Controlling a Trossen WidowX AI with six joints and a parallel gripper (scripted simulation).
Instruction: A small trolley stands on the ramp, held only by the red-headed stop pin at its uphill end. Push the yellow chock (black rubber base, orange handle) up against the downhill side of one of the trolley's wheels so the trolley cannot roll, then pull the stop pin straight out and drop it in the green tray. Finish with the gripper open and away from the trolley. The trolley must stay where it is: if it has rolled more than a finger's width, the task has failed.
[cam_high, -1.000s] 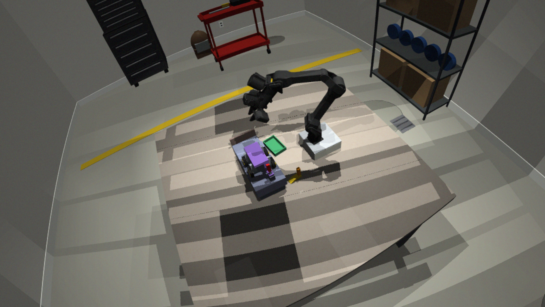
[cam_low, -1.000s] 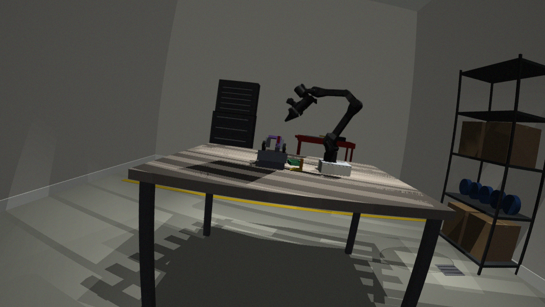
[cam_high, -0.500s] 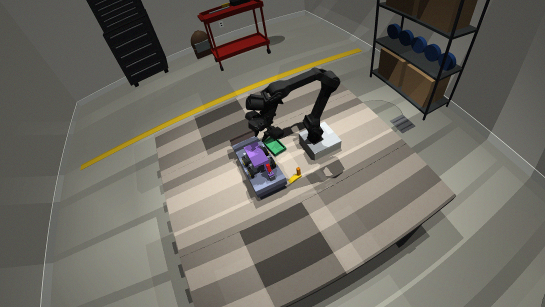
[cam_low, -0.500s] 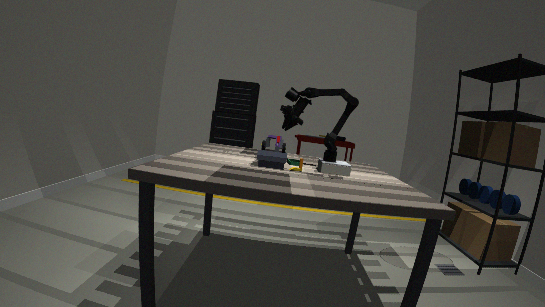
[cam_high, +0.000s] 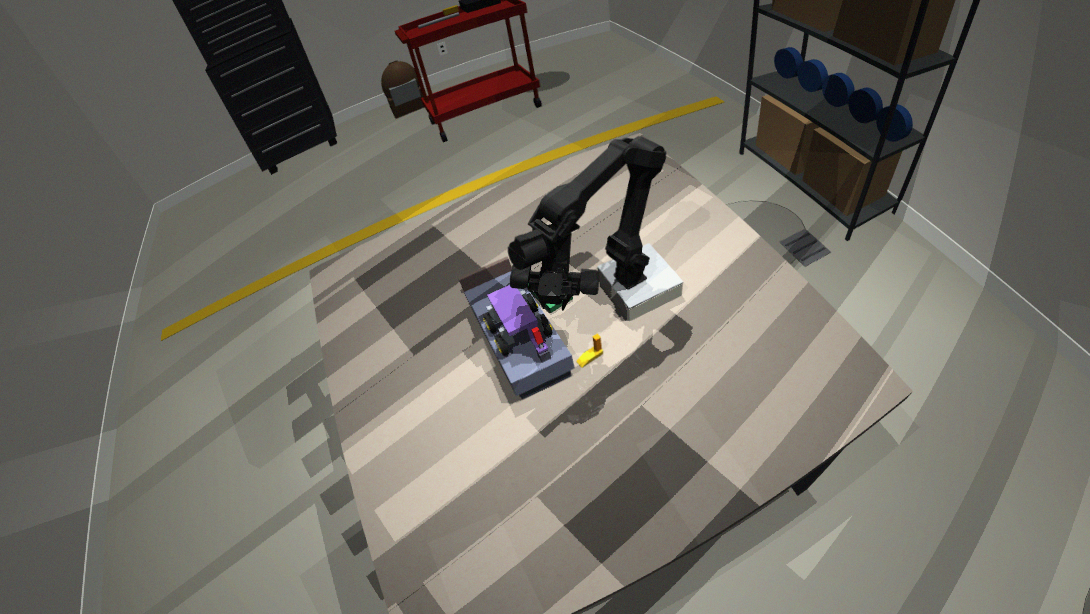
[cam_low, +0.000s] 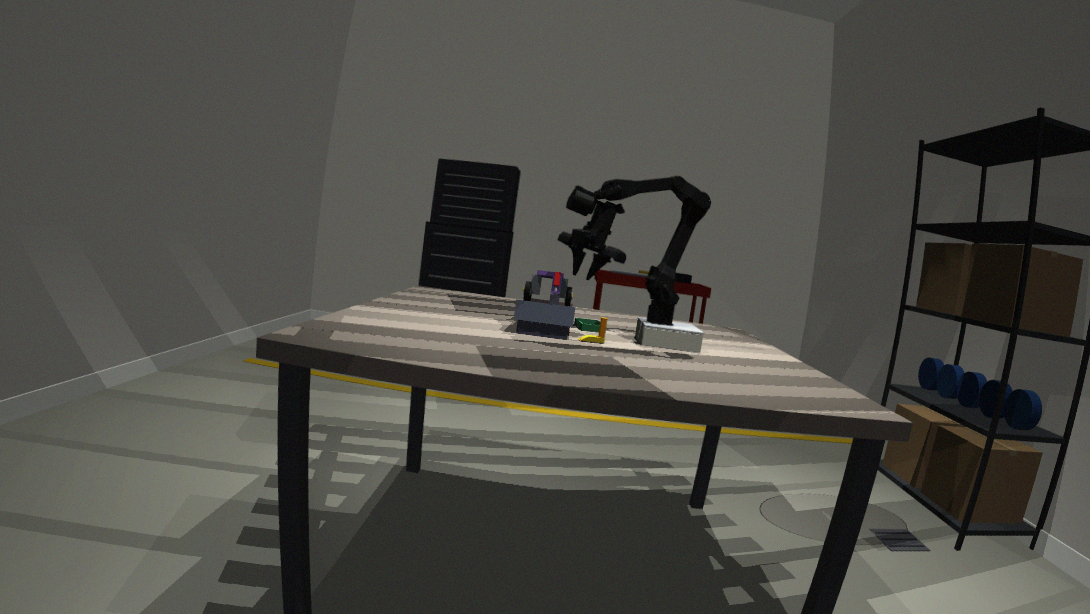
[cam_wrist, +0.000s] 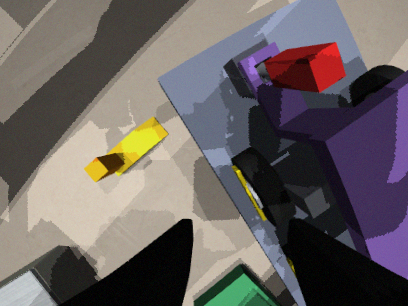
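The purple trolley (cam_high: 512, 308) (cam_low: 552, 290) (cam_wrist: 360, 149) stands on the grey-blue ramp (cam_high: 533, 369) (cam_low: 543, 316) (cam_wrist: 200, 96). The red-headed stop pin (cam_high: 538, 335) (cam_low: 556, 279) (cam_wrist: 307, 67) sits at one end of the trolley. The yellow chock (cam_high: 587, 356) (cam_low: 591, 337) (cam_wrist: 136, 144) with its orange handle (cam_high: 597, 343) (cam_low: 602, 326) (cam_wrist: 103, 167) lies on the table beside the ramp, apart from the wheels. The green tray (cam_low: 588, 324) lies by the ramp's other end. My gripper (cam_high: 553, 293) (cam_low: 591, 266) (cam_wrist: 240, 229) hangs well above the tray, partly open and empty.
The arm's light grey base block (cam_high: 648, 289) (cam_low: 669, 335) (cam_wrist: 20, 289) stands right of the tray. The table (cam_high: 686, 427) (cam_low: 533, 373) stretches wide in front of the ramp. A shelf rack, a red cart and a black cabinet stand off the table.
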